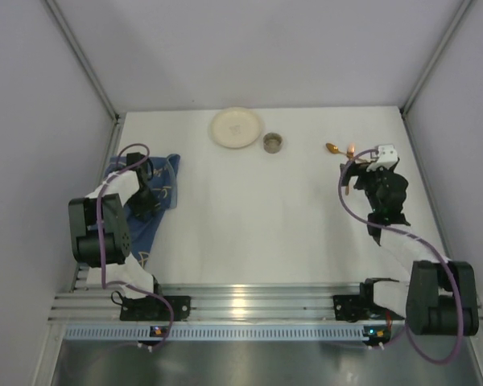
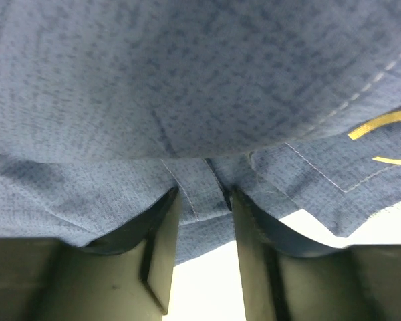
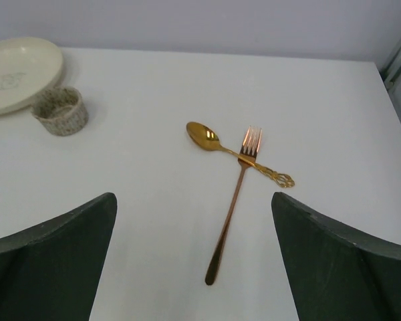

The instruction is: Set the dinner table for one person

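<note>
The dinner table is seen as a white top with an aluminium rail along its near edge. A blue cloth with cream outlines is bunched against the left edge. A raised fold of it lies between the half-closed, still closing jaws of the left gripper, with white tabletop visible below the fingers.

A cream plate is set by the far edge, left of the middle, and a small speckled cup is placed just beside it on the right. Toward the far right corner a gold spoon and a gold fork are laid crossed and touching. The right gripper is held above them with its jaws spread wide, and nothing is gripped.

Only a narrow ridge of fabric may be caught, so the cloth could be lost if it is pulled sideways. It could also be dragged in a crumpled heap rather than spread flat.

Trouble is also likely at the cutlery. Because the pieces are crossed, the spoon could be knocked or dragged when the fork is taken. Both are thin and flat on the top, so they could be missed by the fingertips or pushed away.
</note>
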Action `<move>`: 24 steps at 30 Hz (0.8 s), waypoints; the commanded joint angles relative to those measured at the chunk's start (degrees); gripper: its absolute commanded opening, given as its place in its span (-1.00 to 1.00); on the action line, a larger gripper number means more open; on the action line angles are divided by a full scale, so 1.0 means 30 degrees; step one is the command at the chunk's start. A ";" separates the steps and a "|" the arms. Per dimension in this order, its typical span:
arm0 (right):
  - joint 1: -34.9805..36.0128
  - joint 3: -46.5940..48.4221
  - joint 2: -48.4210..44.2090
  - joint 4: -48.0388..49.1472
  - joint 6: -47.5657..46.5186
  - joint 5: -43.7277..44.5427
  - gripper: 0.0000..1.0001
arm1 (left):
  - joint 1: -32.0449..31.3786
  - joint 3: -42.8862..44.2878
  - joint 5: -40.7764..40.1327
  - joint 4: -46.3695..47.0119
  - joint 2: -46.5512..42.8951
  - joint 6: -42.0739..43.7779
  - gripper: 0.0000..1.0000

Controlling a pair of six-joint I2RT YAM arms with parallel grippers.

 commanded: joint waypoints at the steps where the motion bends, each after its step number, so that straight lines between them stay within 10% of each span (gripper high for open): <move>1: 0.0272 0.1106 -0.2755 -0.3187 0.1582 -0.1611 1.00 | 0.0098 -0.0162 0.0710 0.0577 -0.0177 0.0212 -0.19; 8: 0.2382 0.1138 -0.8083 -0.7290 0.1644 -0.1116 0.99 | 0.0098 -0.0718 0.1181 0.0811 0.0086 0.0359 -0.98; 18: 0.2353 0.3041 -1.1197 -1.4024 0.5803 0.2755 0.99 | -0.0573 0.1854 0.3433 -0.0650 -0.2987 -0.1250 -1.00; 24: 0.2353 0.3657 -1.2251 -1.5903 0.4984 0.2077 0.99 | -0.7731 0.4349 0.4171 0.0160 -0.5711 -0.1780 -1.00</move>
